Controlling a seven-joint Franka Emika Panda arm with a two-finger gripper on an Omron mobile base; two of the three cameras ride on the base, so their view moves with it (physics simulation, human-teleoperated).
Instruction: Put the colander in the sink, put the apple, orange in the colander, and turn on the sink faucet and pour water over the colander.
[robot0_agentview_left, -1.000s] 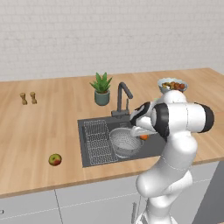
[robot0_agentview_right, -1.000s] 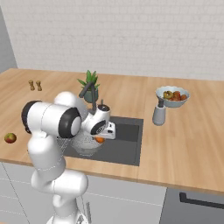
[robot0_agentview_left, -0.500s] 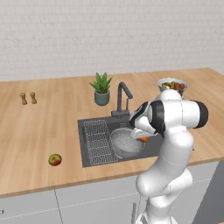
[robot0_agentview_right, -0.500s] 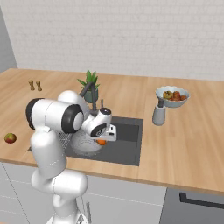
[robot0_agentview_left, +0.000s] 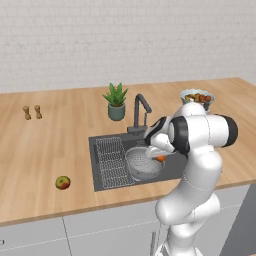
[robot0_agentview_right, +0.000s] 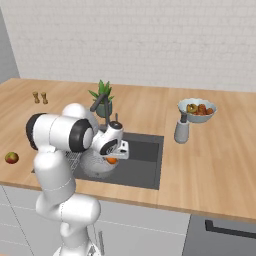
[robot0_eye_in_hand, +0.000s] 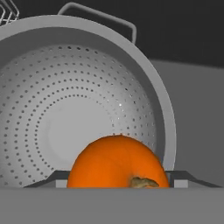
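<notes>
The silvery perforated colander (robot0_agentview_left: 142, 166) (robot0_agentview_right: 96, 165) (robot0_eye_in_hand: 65, 105) sits in the dark sink (robot0_agentview_left: 172, 170) (robot0_agentview_right: 145, 159), next to the ribbed drainboard. My gripper (robot0_agentview_left: 159, 156) (robot0_agentview_right: 114, 157) (robot0_eye_in_hand: 117, 180) is shut on the orange (robot0_agentview_left: 160, 158) (robot0_agentview_right: 112, 160) (robot0_eye_in_hand: 116, 164) and holds it just above the colander's right rim. In the hand view the colander's bowl is empty. The apple (robot0_agentview_left: 62, 182) (robot0_agentview_right: 11, 157) lies on the wooden counter left of the sink. The dark gooseneck faucet (robot0_agentview_left: 140, 111) (robot0_agentview_right: 105, 107) stands behind the sink, and no water runs from it.
A potted plant (robot0_agentview_left: 116, 101) (robot0_agentview_right: 102, 93) stands behind the faucet. A pale bowl of mixed fruit (robot0_agentview_left: 196, 96) (robot0_agentview_right: 197, 109) and a grey bottle (robot0_agentview_right: 181, 131) are to the right of the sink. Two small shakers (robot0_agentview_left: 32, 112) (robot0_agentview_right: 40, 97) stand far left.
The gripper with the orange has sunk slightly toward the colander. Nothing else has moved.
</notes>
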